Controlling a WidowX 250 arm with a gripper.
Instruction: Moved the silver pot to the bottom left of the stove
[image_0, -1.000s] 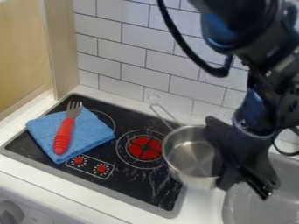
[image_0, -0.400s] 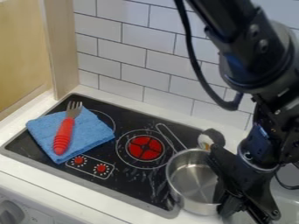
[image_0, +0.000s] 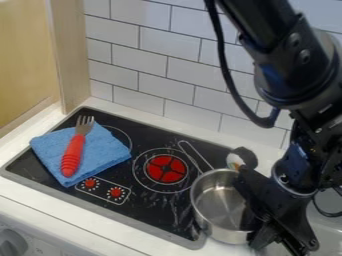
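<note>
Since the silver pot (image_0: 217, 207) is at the stove's (image_0: 152, 210) right edge, handle (image_0: 195, 155) angled toward stove back-left, your gripper (image_0: 250, 212) lies on its far-from-stove side; can't tell opening or grip.

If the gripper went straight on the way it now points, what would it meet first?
Most likely the silver pot: the gripper points down over its right side in the picture, though the exact depth is unclear.
</note>
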